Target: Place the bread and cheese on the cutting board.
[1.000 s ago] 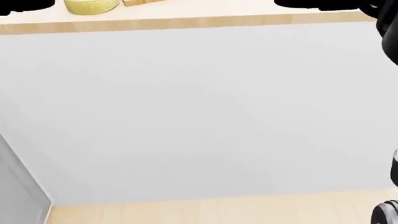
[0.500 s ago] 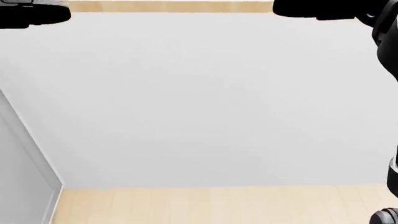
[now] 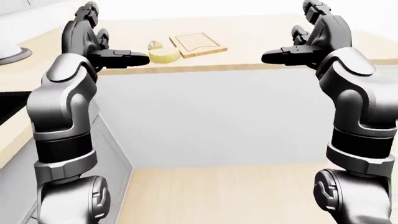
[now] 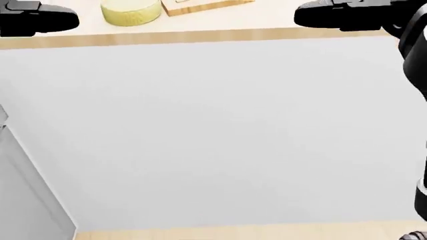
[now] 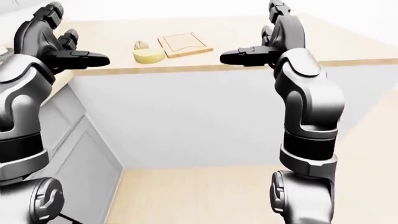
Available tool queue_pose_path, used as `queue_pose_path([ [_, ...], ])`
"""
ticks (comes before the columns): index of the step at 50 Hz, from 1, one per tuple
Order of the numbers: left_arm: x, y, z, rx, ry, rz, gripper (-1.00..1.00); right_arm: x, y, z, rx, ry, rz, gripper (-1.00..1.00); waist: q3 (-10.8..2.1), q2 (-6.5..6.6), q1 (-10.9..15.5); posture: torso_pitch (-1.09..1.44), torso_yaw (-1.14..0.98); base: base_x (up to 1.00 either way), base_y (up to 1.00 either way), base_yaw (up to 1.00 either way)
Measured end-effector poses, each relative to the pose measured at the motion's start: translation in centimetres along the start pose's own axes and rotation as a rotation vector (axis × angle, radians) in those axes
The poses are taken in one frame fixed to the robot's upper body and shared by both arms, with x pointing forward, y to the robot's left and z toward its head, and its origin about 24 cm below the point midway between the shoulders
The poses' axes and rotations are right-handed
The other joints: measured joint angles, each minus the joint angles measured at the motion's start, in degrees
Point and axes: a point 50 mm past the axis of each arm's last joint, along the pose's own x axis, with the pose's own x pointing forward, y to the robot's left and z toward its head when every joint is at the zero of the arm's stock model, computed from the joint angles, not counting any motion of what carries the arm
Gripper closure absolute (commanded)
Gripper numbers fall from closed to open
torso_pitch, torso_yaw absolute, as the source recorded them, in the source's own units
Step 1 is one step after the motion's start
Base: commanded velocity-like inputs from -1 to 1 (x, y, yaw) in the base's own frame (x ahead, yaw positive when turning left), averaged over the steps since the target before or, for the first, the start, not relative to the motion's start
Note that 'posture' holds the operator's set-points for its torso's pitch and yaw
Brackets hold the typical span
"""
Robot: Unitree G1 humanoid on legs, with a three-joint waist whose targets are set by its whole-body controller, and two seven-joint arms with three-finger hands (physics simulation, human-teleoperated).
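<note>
1. I've got both arms raised in the left-eye view, the dark left hand (image 3: pixel 102 44) at upper left and the dark right hand (image 3: pixel 304 42) at upper right, well apart from each other.
2. Left hand: fingers spread, one long finger (image 3: pixel 127 59) pointing toward the frame's centre, nothing held.
3. Right hand is the mirror of it, open, one finger (image 3: pixel 280 57) stretched toward the centre, also empty.
4. Between the hands, near the top of the frame, I see the pale wooden rectangular cutting board (image 3: pixel 198 44) lying flat on the light wood countertop (image 3: pixel 261 35).
5. Just left of the board sits the round pale-yellow cheese wheel (image 3: pixel 164 55), near the counter's edge (it looks very close to the board's corner; I can't tell whether they touch).
6. Above and left of the cheese is a small yellowish-tan lump (image 3: pixel 154 45), likely the bread, too small to tell for sure.
7. The light grey cabinet face (image 4: pixel 214 130) fills most of the head view below the counter edge.
8. Pale wood floor (image 3: pixel 218 191) shows along the bottom.
</note>
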Motion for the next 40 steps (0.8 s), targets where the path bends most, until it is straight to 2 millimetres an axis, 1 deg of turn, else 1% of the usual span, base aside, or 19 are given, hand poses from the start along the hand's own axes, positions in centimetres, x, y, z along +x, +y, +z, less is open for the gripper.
queue_pose_path([
  [2,0.0,0.5,-0.7,-0.002,0.033,0.024,-1.00,0.2,0.5,-0.8,-0.001,0.038,0.022,-1.00,0.16,0.30,0.58,0.00,0.00,0.48,0.00,0.00],
  [4,0.1,0.6,-0.5,0.000,0.037,0.030,-1.00,0.2,0.5,-0.8,0.000,0.051,0.026,-1.00,-0.21,-0.61,0.91,0.00,0.00,0.50,0.00,0.00],
  [10,0.0,0.2,0.6,0.003,-0.018,0.018,-1.00,-0.1,0.3,1.0,-0.002,-0.033,0.015,-1.00,-1.19,-4.75,2.29,0.00,0.00,0.49,0.00,0.00],
  [12,0.0,0.1,1.0,0.004,-0.028,0.015,-1.00,-0.1,0.2,1.3,-0.003,-0.050,0.013,-1.00,-1.68,-6.97,2.02,0.00,0.00,0.49,0.00,0.00],
  [13,0.1,-0.2,0.8,0.002,-0.024,0.007,-1.00,-0.1,0.0,0.9,-0.001,-0.043,0.007,-1.00,-1.17,-6.62,1.46,0.00,0.00,0.49,0.00,0.00],
  [14,0.1,-0.4,0.4,0.003,-0.013,-0.001,-1.00,-0.1,-0.1,0.4,0.001,-0.021,0.000,-1.00,-0.09,-6.86,1.18,0.00,0.00,0.49,0.00,0.00],
  [15,0.2,-0.6,-0.1,0.003,0.004,-0.013,-1.00,-0.1,-0.4,-0.1,0.000,0.002,-0.010,-1.00,0.32,-7.17,0.85,0.00,0.00,0.48,0.00,0.00],
  [17,0.3,-0.7,-0.9,0.002,0.034,-0.019,-1.00,0.0,-0.6,-0.6,-0.002,0.031,-0.022,-1.00,0.04,-6.84,0.33,0.00,0.00,0.49,0.00,0.00],
  [20,0.2,-0.7,-0.6,0.003,0.035,-0.014,-1.00,-0.1,-0.5,-0.3,-0.005,0.015,-0.021,-1.00,-0.28,-5.16,-0.07,0.00,0.00,0.49,0.00,0.00],
  [22,0.1,-0.7,0.4,0.007,0.005,-0.013,-1.00,-0.2,-0.4,0.0,-0.007,-0.001,-0.017,-1.00,-0.36,-3.88,-0.56,0.00,0.00,0.43,0.00,0.00],
  [25,-0.1,-0.6,2.1,0.011,-0.057,-0.014,-1.00,-0.2,-0.4,0.5,-0.006,-0.021,-0.017,-1.00,-1.33,-1.79,-0.70,0.00,0.00,0.10,0.00,0.00],
  [26,-0.2,-0.5,2.5,0.011,-0.076,-0.011,-1.00,-0.2,-0.3,0.8,-0.006,-0.031,-0.014,-1.00,-1.42,-0.66,-0.39,0.00,0.00,0.00,0.00,0.00],
  [27,-0.3,-0.4,2.6,0.010,-0.086,-0.007,-1.00,-0.2,-0.1,0.6,-0.003,-0.033,-0.011,-1.00,-1.37,-0.81,-0.42,0.00,0.00,0.00,0.00,0.00],
  [28,-0.3,-0.2,2.2,0.009,-0.080,-0.002,-1.00,-0.1,0.1,0.3,-0.003,-0.023,-0.002,-1.00,-0.70,-1.16,-0.31,0.00,0.00,0.00,0.00,0.00],
  [31,0.1,0.1,0.3,0.003,0.001,0.014,-1.00,0.1,0.7,-0.8,-0.006,0.027,0.025,-1.00,1.06,-0.37,0.09,0.00,0.00,0.00,0.00,0.00],
  [35,0.2,-0.3,-0.4,0.007,0.041,0.006,-1.00,0.1,0.2,-1.0,0.000,0.047,0.011,-1.00,2.05,-2.61,-0.14,0.00,0.00,0.00,0.00,0.00],
  [38,0.2,-0.3,0.3,0.006,0.014,0.002,-1.00,0.0,-0.1,0.0,-0.002,0.008,-0.003,-1.00,1.28,-5.58,-0.20,0.00,0.00,0.00,0.00,0.00],
  [39,0.1,-0.3,0.5,0.003,0.002,0.002,-1.00,0.0,-0.1,0.3,-0.003,-0.008,-0.006,-1.00,0.87,-5.90,-0.24,0.00,0.00,0.12,0.00,0.00],
  [40,0.1,-0.5,0.1,0.001,0.011,-0.004,-1.00,0.0,-0.2,0.1,-0.003,-0.009,-0.011,-1.00,0.57,-4.75,-0.47,0.00,0.00,0.14,0.00,0.00],
])
